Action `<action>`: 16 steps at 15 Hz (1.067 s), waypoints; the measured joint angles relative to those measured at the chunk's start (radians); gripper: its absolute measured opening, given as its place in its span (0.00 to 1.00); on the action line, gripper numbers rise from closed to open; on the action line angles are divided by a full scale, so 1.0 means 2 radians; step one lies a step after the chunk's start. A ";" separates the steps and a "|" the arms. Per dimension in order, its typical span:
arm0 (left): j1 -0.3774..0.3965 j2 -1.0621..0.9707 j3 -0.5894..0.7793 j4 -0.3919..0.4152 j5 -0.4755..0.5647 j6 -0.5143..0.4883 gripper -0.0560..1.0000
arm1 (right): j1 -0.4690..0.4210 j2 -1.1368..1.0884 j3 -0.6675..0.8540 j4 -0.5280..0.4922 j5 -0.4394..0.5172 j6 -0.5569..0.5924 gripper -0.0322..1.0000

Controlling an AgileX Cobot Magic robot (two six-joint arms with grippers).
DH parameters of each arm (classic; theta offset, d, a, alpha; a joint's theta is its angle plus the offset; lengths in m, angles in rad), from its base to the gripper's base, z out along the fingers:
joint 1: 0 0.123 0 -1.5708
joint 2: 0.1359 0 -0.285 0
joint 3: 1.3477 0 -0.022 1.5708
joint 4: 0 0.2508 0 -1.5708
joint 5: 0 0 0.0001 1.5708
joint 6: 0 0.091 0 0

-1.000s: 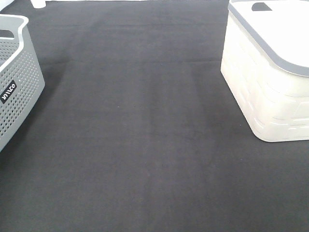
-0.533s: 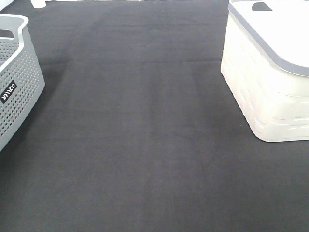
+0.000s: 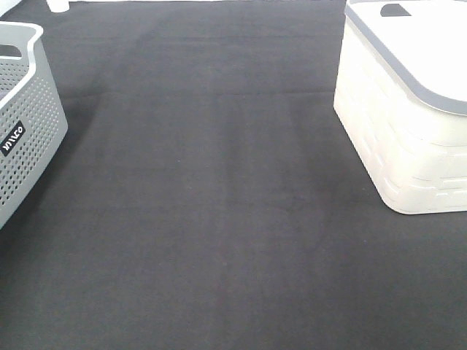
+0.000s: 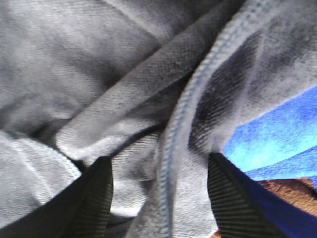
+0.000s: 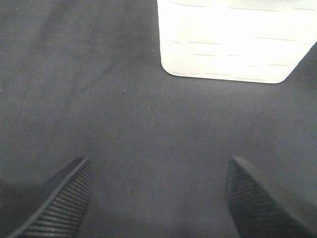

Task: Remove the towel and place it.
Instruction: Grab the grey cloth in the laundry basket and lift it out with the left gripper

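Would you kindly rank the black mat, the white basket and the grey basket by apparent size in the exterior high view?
1. black mat
2. white basket
3. grey basket
Both baskets are cut off by the frame, so their true sizes may well be alike.

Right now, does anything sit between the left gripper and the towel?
Nothing visible does. In the left wrist view the towel fills the gap of the left gripper with its bunched folds and stitched hem, touching both fingers. A blue cloth lies beside the towel, not between.
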 joint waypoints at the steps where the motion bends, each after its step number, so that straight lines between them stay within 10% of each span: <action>1: 0.000 0.000 0.000 0.000 0.002 -0.015 0.56 | 0.000 0.000 0.000 0.000 0.000 0.000 0.74; 5: 0.000 0.000 0.000 0.011 0.002 -0.075 0.56 | 0.000 0.000 0.000 0.000 0.000 0.000 0.74; 10: 0.000 0.000 0.000 0.027 0.008 -0.042 0.05 | 0.000 0.000 0.000 0.000 0.000 0.000 0.74; 16: -0.003 -0.073 0.000 -0.013 0.047 -0.046 0.05 | 0.000 0.000 0.000 0.000 0.000 0.000 0.74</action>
